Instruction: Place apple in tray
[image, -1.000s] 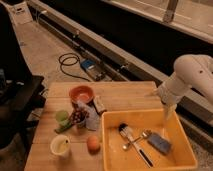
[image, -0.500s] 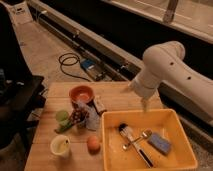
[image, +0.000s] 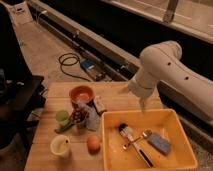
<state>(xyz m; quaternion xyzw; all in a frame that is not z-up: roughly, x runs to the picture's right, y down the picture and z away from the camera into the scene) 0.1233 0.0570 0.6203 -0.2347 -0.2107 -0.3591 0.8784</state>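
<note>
orange bowl (image: 81, 93), green cup (image: 62, 116), white cup (image: 60, 145) on wooden table (image: 116, 97); gripper (image: 144, 104) right of bowl.

The tray (image: 107, 145) fills the worktop's (image: 115, 96) front right corner and holds a brush (image: 127, 133), a spoon (image: 136, 140) and a sponge (image: 160, 142). The apple (image: 93, 143) lies near the front edge, just beside the tray's left wall. The gripper (image: 144, 104) hangs over the tray's far rim. A bowl (image: 81, 93) sits near the back edge.

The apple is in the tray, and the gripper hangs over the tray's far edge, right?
No. The camera view shows the apple on the table, just left of the tray, not in it. The gripper does hang over its far edge.
</note>
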